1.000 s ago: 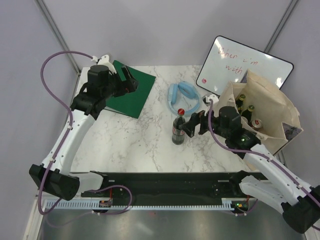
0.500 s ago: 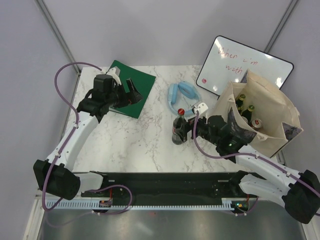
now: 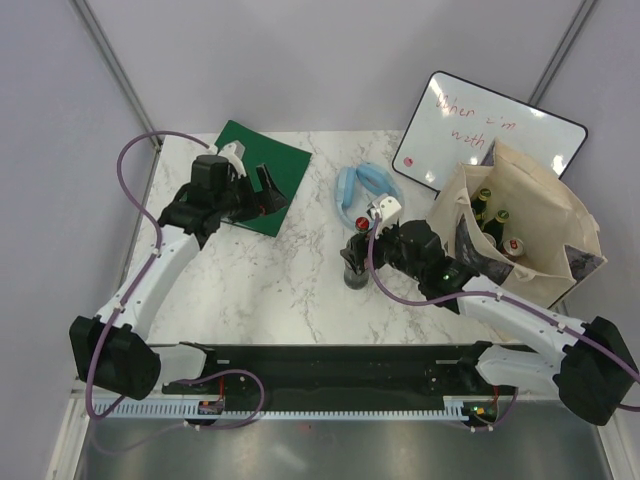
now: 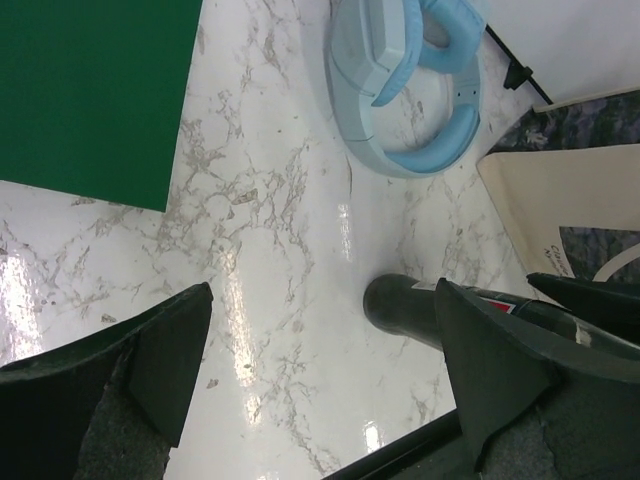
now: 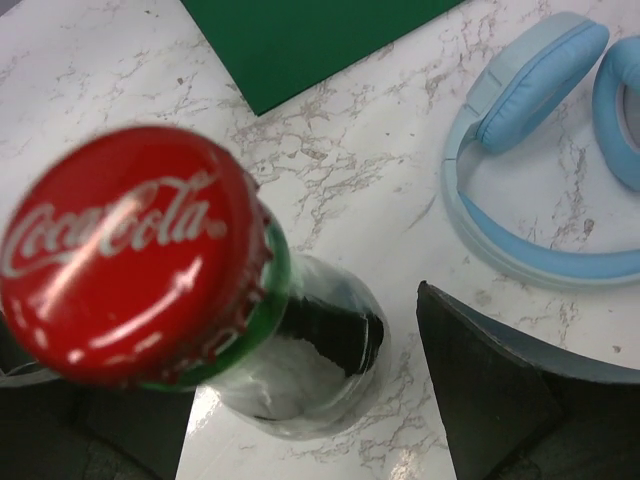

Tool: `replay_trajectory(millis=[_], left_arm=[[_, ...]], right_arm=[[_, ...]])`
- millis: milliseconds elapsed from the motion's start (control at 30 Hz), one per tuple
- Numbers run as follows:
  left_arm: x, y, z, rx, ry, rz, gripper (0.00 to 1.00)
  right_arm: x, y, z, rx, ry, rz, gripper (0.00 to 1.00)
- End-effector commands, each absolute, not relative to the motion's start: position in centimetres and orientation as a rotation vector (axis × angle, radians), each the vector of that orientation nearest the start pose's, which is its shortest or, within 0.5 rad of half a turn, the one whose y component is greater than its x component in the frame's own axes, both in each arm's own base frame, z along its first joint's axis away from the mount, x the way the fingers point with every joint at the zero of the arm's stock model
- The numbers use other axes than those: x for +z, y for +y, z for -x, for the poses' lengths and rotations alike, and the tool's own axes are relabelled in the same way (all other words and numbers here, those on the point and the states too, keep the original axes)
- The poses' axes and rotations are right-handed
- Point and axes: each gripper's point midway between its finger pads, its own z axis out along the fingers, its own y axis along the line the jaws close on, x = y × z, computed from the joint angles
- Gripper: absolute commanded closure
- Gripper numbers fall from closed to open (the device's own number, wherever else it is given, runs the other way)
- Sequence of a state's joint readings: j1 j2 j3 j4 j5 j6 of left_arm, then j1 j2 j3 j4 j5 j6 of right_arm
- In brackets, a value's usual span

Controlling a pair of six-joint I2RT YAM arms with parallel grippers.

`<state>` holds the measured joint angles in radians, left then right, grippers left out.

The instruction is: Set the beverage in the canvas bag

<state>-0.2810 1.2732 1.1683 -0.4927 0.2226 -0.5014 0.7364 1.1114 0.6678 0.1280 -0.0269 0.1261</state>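
The beverage is a dark Coca-Cola bottle [image 3: 354, 277] with a red cap [image 5: 130, 250], standing upright on the marble table. My right gripper [image 3: 359, 248] is open around its neck and shoulder; a gap shows between the bottle and the right finger [image 5: 500, 390]. The tan canvas bag [image 3: 545, 225] stands at the right, holding several bottles [image 3: 495, 220]. My left gripper [image 3: 272, 188] hovers open and empty by the green board's edge. In the left wrist view the left gripper [image 4: 320, 370] is over bare marble, with the bottle [image 4: 400, 305] and a corner of the bag [image 4: 560, 200] at the right.
Blue headphones [image 3: 362, 190] lie just behind the bottle. A green board [image 3: 262, 175] lies at the back left. A whiteboard with red writing [image 3: 485, 135] leans behind the bag.
My right gripper has moved left and now straddles the bottle, its jaws slightly narrower. My left arm has come down a little over the green board's edge.
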Motion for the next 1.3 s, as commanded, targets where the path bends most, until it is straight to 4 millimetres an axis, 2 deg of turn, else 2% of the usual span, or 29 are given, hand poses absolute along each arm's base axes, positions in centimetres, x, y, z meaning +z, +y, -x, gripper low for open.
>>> replay_trajectory(millis=[0,333,633,733,767,833,867,900,967,1000,1033,1067,1100,1133,1167,1200,1233,1267], left_arm=[[23.3,-16.5,-33.9,-0.733,2.222,0.122,0.02],[22.9,-16.3,-33.6,-0.725,2.227,0.123,0.02],[22.3,-16.1,-33.5,-0.712,2.238,0.125,0.02],[22.2,-16.2,-33.5,-0.718,2.24,0.126,0.02],[22.1,-16.2,-33.5,-0.717,2.242,0.127,0.02],[22.2,-16.3,-33.5,-0.724,2.243,0.123,0.02],[22.2,-16.3,-33.4,-0.726,2.243,0.122,0.02],[22.4,-16.3,-33.3,-0.728,2.237,0.118,0.02],[22.5,-16.2,-33.2,-0.723,2.229,0.11,0.02],[22.5,-16.1,-33.1,-0.721,2.229,0.108,0.02],[22.6,-16.1,-33.0,-0.719,2.227,0.103,0.02],[22.6,-16.0,-33.0,-0.715,2.225,0.102,0.02],[22.7,-16.1,-32.9,-0.719,2.223,0.1,0.02],[22.8,-16.0,-32.9,-0.717,2.221,0.099,0.02],[22.6,-16.0,-32.8,-0.718,2.224,0.098,0.02],[22.6,-16.1,-32.7,-0.726,2.226,0.094,0.02],[22.6,-16.2,-32.6,-0.729,2.227,0.092,0.02],[22.5,-16.2,-32.6,-0.732,2.229,0.091,0.02]], right_arm=[[19.3,26.2,-27.5,0.587,1.817,0.622,0.1],[19.0,27.1,-27.6,0.621,1.791,0.604,0.15],[19.0,26.6,-27.1,0.588,1.782,0.641,0.28],[19.0,26.0,-27.4,0.554,1.786,0.627,0.43],[19.2,26.0,-27.5,0.553,1.785,0.625,0.55],[19.4,26.1,-27.4,0.555,1.79,0.621,0.7],[19.5,26.0,-27.5,0.556,1.79,0.612,0.89],[19.7,25.8,-27.6,0.545,1.792,0.595,1.0],[20.8,25.6,-27.9,0.547,1.785,0.554,1.0],[21.1,24.9,-28.4,0.502,1.8,0.508,1.0],[22.6,24.6,-29.0,0.488,1.788,0.463,1.0],[23.2,24.4,-29.3,0.479,1.796,0.426,1.0],[23.2,24.2,-29.5,0.454,1.821,0.418,1.0],[24.7,24.2,-29.9,0.451,1.809,0.4,1.0],[25.3,24.4,-30.1,0.456,1.811,0.402,1.0],[25.0,24.6,-30.0,0.451,1.84,0.419,1.0],[26.6,24.9,-30.3,0.461,1.826,0.41,1.0],[26.9,24.9,-30.5,0.452,1.835,0.402,1.0]])
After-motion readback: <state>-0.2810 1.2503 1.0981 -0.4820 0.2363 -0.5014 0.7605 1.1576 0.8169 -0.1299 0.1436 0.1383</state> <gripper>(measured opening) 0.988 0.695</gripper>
